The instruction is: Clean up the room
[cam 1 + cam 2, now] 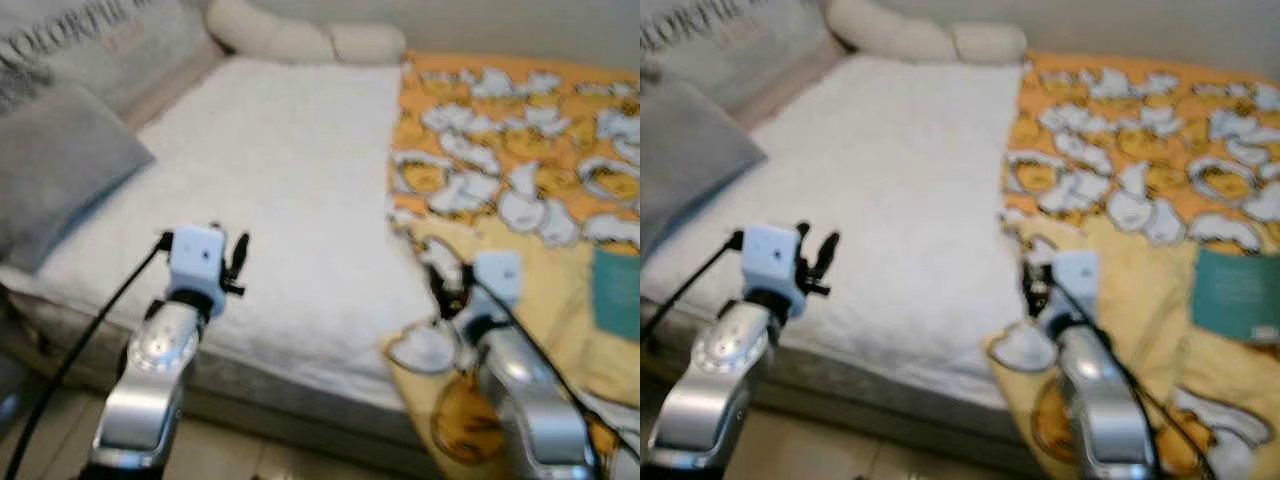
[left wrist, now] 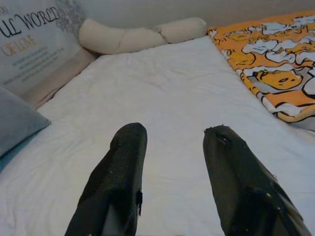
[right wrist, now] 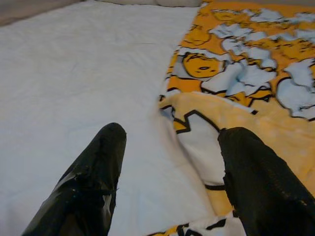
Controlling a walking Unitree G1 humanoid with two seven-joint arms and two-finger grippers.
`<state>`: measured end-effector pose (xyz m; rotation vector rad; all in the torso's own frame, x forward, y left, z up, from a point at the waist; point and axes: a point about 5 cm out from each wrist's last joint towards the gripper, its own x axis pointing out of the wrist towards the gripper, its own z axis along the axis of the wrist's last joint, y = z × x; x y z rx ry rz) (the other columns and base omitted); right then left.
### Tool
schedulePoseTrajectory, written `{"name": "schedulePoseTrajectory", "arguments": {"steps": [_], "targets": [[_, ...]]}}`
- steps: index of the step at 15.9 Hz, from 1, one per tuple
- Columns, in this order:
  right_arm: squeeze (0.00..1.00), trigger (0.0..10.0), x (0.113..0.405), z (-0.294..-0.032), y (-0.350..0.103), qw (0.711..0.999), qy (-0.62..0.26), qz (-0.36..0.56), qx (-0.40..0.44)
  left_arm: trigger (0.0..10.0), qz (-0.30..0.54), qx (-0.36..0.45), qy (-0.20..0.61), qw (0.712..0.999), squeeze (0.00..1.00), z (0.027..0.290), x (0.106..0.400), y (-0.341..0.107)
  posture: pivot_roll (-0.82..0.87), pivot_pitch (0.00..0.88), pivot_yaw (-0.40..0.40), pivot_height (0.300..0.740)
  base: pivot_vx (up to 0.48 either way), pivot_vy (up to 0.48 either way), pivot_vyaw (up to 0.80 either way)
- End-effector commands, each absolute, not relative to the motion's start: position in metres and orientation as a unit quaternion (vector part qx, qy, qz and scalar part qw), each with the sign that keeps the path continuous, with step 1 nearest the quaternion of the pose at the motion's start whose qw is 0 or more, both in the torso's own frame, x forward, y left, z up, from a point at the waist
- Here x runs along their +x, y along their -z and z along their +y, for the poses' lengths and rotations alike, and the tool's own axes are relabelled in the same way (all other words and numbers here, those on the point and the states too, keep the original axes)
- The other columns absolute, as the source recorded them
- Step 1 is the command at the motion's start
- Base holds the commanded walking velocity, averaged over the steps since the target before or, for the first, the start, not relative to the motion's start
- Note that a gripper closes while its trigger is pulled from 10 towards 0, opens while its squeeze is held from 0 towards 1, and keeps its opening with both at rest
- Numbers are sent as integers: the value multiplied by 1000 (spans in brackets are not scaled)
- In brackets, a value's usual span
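Both grippers hover over the near edge of the bed [image 1: 280, 180], fingers apart and holding nothing: left gripper [image 2: 174, 147] above the white sheet, right gripper [image 3: 170, 147] at the blanket's edge. Head views are blurred; the pillow's [image 1: 60, 160] print is cut off. Orange-yellow blanket [image 3: 256, 78] with cartoon pattern covers the bed's right side, its folded corner under the right fingers [image 3: 256, 182].

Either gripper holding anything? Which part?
Nothing held. Left gripper open above the white sheet; right gripper open at the orange blanket edge.
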<state>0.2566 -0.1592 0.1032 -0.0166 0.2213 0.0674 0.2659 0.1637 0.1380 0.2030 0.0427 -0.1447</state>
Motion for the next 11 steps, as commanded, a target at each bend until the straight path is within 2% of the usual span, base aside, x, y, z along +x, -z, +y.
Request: {"name": "schedulePoseTrajectory", "arguments": {"steps": [1, 11], "targets": [[0, 10000, 259, -164, -106, 994, -27, 109, -11, 10000, 16, 105, 75, 992, 286, 163, 267, -140, -30, 0, 41, 740, 0, -394, 0], [0, 10000, 262, -164, -110, 994, -34, 101, -7, 10000, 19, 102, 75, 992, 286, 161, 264, -138, -29, 0, 32, 740, 0, -392, 0]]}}
